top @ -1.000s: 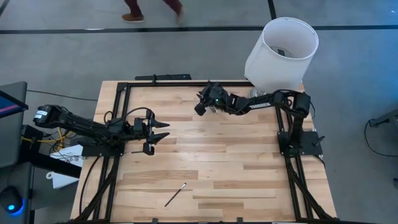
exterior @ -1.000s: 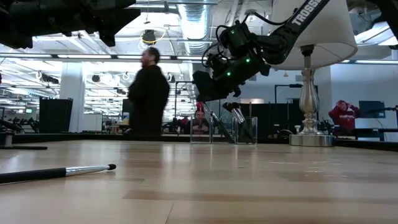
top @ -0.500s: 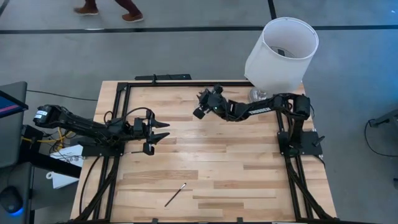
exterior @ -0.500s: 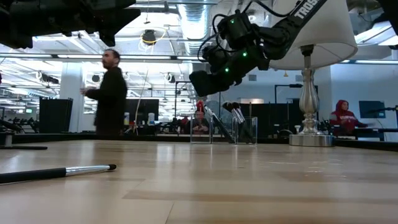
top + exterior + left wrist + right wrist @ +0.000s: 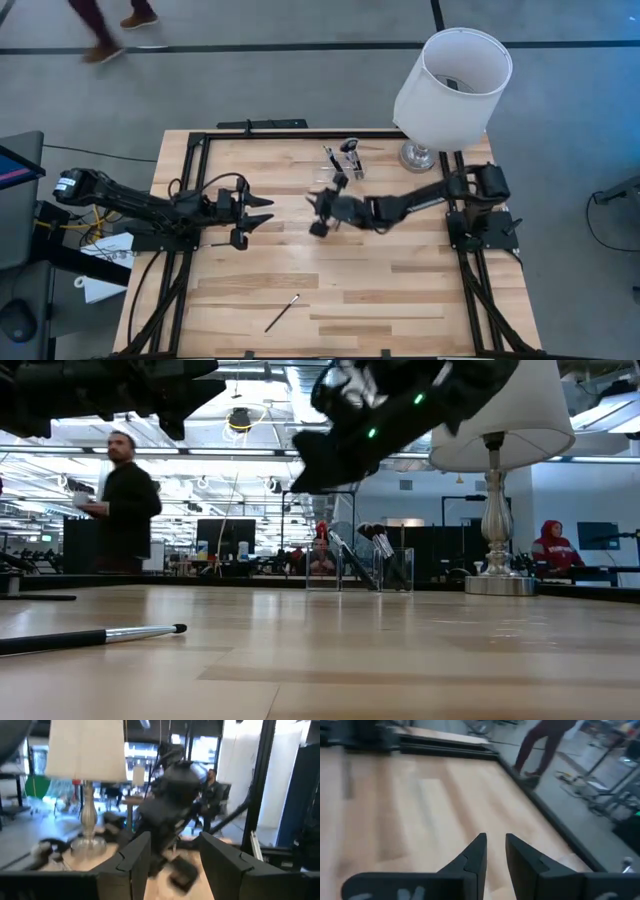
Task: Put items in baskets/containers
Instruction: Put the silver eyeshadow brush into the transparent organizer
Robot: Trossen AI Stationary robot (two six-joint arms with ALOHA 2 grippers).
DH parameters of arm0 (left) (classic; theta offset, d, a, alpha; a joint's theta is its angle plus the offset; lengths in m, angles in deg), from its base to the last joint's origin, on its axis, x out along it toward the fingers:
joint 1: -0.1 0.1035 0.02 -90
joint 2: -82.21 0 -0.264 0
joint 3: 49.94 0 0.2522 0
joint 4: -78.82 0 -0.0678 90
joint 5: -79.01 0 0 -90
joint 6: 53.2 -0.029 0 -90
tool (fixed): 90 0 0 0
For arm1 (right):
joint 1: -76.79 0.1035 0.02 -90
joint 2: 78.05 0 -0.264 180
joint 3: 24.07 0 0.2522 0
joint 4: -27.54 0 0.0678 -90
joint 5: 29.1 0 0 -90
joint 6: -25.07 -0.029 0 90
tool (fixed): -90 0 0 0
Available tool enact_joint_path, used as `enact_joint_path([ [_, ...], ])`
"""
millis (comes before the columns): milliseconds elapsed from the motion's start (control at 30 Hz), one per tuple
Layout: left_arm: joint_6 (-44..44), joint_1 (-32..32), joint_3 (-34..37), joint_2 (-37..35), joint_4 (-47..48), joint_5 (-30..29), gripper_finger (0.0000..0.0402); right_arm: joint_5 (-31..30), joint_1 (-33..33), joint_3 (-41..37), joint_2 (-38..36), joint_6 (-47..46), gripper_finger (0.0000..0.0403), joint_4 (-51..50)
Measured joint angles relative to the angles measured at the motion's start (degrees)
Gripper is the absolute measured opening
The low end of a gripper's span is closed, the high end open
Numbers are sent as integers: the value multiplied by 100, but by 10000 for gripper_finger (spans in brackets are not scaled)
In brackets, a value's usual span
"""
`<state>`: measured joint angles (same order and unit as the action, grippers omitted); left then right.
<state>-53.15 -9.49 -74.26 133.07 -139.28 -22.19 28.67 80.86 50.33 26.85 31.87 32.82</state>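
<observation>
Behind the wooden surface (image 5: 350,270) an open office showed, with a person walking past at the far side. Compared with one second earlier, the right end effector (image 5: 322,213) had left the clear organizer (image 5: 346,156) at the far edge, beside the white lamp (image 5: 452,75), and had swung to the middle of the surface. Its fingers stood narrow with a small gap, and nothing was seen between them, so I judge that it had just delivered a brush and was returning for another. Several makeup brushes (image 5: 375,540) stood leaning inside the organizer. One makeup brush (image 5: 282,313) remained alone near the front edge, well apart from the right end effector. The left end effector (image 5: 252,216) waited at the left side, its fingers wide and empty.
</observation>
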Motion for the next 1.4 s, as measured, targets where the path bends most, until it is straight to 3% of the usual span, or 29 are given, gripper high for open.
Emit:
enact_joint_path([
  [500,676,-935,-1762,-17,4660,-914,163,-386,2113,4,-459,-2121,63,-2626],
  [600,1203,-1045,-2149,-13,6175,-1284,163,-617,2337,2,-457,-2234,63,-2786],
  [733,2209,-1065,-2634,115,8112,-1193,163,-863,2454,2,-457,-2244,63,-2735],
  [900,2512,-1175,-2676,696,7907,-482,163,-938,2362,2,-457,-2209,63,-2502],
  [1067,2749,-1487,-2762,2085,7339,-262,163,-931,2243,3,-452,-2199,63,-2519],
  [1200,3223,-1719,-3336,3176,7295,82,163,-930,2232,2,-452,-2230,63,-2543],
  [1400,3242,-2240,-4186,4033,7224,-185,163,-929,2292,2,-452,-2515,63,-2698],
])
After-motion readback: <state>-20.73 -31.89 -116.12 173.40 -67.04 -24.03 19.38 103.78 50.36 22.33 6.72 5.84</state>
